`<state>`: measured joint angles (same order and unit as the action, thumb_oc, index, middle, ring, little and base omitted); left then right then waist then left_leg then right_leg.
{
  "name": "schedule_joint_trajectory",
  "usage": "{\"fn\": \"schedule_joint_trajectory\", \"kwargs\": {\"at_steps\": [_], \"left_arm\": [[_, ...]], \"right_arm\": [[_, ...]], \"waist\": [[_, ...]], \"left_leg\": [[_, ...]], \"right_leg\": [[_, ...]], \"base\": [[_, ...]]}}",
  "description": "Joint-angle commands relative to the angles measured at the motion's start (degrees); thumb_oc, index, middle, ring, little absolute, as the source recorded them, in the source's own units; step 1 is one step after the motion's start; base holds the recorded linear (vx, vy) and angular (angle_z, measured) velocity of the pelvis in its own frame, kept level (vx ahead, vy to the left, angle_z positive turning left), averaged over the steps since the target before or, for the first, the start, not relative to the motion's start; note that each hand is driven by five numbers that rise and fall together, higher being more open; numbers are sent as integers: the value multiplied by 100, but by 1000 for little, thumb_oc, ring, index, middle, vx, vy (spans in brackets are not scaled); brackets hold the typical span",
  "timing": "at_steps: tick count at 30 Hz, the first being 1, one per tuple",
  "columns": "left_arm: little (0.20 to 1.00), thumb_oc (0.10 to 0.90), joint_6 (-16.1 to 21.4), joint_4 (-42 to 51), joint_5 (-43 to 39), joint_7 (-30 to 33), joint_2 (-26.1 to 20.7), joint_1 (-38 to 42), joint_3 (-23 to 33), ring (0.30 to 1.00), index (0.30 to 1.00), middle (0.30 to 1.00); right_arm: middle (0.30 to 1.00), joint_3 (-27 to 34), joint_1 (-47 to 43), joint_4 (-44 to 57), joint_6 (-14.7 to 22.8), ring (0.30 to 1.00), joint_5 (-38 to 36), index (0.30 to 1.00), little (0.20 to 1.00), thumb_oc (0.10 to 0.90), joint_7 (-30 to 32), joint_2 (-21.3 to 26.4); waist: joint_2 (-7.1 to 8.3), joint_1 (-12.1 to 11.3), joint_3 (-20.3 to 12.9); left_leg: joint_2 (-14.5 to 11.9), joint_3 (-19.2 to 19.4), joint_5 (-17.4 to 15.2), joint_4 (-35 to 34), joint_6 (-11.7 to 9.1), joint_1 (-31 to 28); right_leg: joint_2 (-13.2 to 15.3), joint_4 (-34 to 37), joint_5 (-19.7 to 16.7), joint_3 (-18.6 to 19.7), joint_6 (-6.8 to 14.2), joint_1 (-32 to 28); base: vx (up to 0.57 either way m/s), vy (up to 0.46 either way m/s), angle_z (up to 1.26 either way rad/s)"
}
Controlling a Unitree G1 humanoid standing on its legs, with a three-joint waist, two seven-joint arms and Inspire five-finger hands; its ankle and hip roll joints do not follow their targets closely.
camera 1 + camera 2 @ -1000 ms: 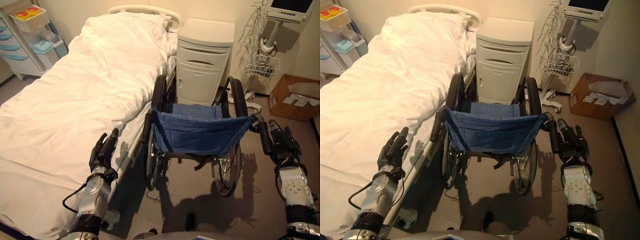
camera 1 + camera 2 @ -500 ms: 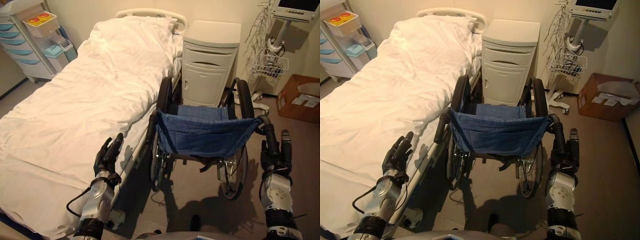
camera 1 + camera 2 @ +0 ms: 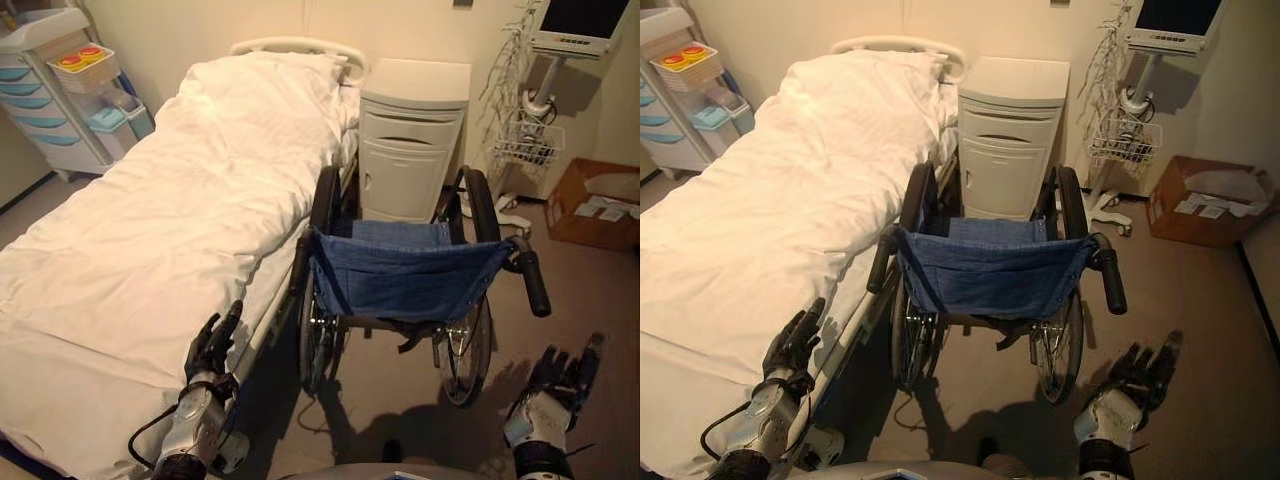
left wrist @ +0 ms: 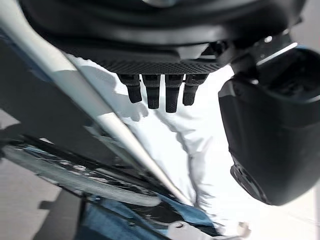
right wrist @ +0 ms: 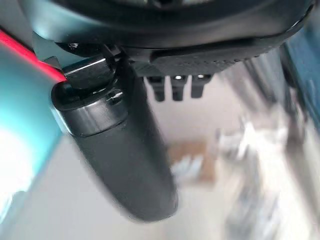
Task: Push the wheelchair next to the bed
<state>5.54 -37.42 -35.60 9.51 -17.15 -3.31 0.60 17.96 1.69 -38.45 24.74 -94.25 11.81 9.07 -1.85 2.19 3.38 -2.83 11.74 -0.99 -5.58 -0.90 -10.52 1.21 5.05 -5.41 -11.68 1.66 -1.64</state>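
Hands point(image 3: 212, 345) point(image 3: 562, 378) open; one wheelchair point(image 3: 405, 280), one bed point(image 3: 170, 220).

hospital room | bed point(image 3: 180, 200) | wheelchair point(image 3: 405, 275) | monitor stand point(image 3: 575, 25)

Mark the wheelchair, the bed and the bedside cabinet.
wheelchair point(image 3: 405, 278): left eye view, on the blue fabric backrest.
bed point(image 3: 190, 190): left eye view, on the white sheet near the middle of the mattress.
bedside cabinet point(image 3: 1008, 150): right eye view, on its pale front, below the top.
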Motion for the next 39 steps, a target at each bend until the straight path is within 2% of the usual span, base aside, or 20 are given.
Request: {"fn": "schedule_joint_trajectory", "kwargs": {"at_steps": [1,2,3,5,7,8,11,14,20,24,32,36,39], "left_arm": [[900,800,682,-140,108,-329,-63,238,38,900,900,900],[900,800,701,-295,172,-440,-25,208,17,900,900,900],[900,800,704,-313,186,-455,-20,212,21,900,900,900],[900,800,839,-703,620,-639,4,193,-138,900,900,900],[900,800,856,-820,716,-726,9,202,-199,900,900,900],[900,800,852,-940,793,-789,10,205,-287,900,900,900],[900,800,978,-1245,1287,-756,-28,185,-478,900,900,900],[900,800,918,-1368,1337,-779,-32,196,-584,900,900,900],[900,800,613,-1861,1319,-1108,124,146,-797,900,900,900],[900,800,113,-2405,1391,-1617,291,50,-933,900,900,900],[900,800,-129,-2815,2166,-1917,383,30,-1481,900,900,900],[900,800,-204,-2766,2010,-1833,450,19,-1601,900,900,900],[900,800,-312,-2819,1705,-1315,501,32,-1505,900,900,900]], "right_arm": [[900,-15,-91,-595,-1143,900,2343,900,900,800,307,220],[900,-186,-30,-998,-1417,900,3118,900,900,800,270,321],[900,-201,-36,-1032,-1473,900,3249,900,900,800,219,332],[900,-582,111,-1837,-1833,900,4465,900,900,800,-152,527],[900,-700,146,-2087,-1871,900,4816,900,900,800,-278,595],[900,-912,197,-2323,-1962,900,5476,900,900,800,-457,673],[900,-1435,293,-2516,-2034,900,6465,900,900,800,-713,756],[900,-1754,337,-2451,-1976,900,6945,900,900,800,-731,748],[900,-2163,343,-2509,-1930,900,7361,900,900,800,-1008,672],[900,-2451,253,-2570,-1994,900,7645,900,900,800,-1376,594],[900,-2961,150,-2607,-2236,900,8259,900,900,800,-1811,532],[900,-3112,150,-2585,-2267,900,8333,900,900,800,-1918,487],[900,-3187,137,-2619,-2274,900,8426,900,900,800,-1957,445]], "waist": [[142,-37,-96],[142,-44,-75],[145,-45,-77],[168,-55,-54],[171,-56,-36],[174,-57,-11],[179,-34,47],[181,-10,63],[194,1,89],[214,-26,82],[235,-61,111],[239,-96,139],[252,-125,156]], "left_leg": [[596,159,-158,242,206,296],[598,145,-169,231,209,271],[597,152,-148,233,208,293],[601,126,-123,212,222,321],[603,118,-123,208,229,321],[607,100,-124,200,243,320],[604,84,-126,204,255,312],[604,78,-129,208,260,315],[604,55,-156,240,269,338],[599,41,-177,274,268,355],[576,18,-204,343,268,378],[570,-32,-206,368,265,390],[571,-78,-207,378,262,394]], "right_leg": [[126,-153,294,106,413,-297],[125,-151,311,101,418,-323],[126,-148,289,104,411,-302],[119,-153,287,122,413,-271],[119,-157,290,120,416,-271],[120,-158,297,122,416,-274],[129,-198,316,118,427,-268],[134,-219,328,116,432,-258],[141,-268,362,82,433,-235],[148,-280,385,37,433,-238],[147,-311,435,-17,424,-261],[144,-333,458,-64,413,-276],[143,-331,469,-107,402,-296]], "base": [[0,0,0],[0,0,0],[0,0,0],[-51,-19,0],[-18,-8,1],[0,0,0],[-21,-3,0],[0,0,0],[-6,-1,0],[0,0,0],[2,-29,2],[-3,-36,3],[0,-44,12]]}}
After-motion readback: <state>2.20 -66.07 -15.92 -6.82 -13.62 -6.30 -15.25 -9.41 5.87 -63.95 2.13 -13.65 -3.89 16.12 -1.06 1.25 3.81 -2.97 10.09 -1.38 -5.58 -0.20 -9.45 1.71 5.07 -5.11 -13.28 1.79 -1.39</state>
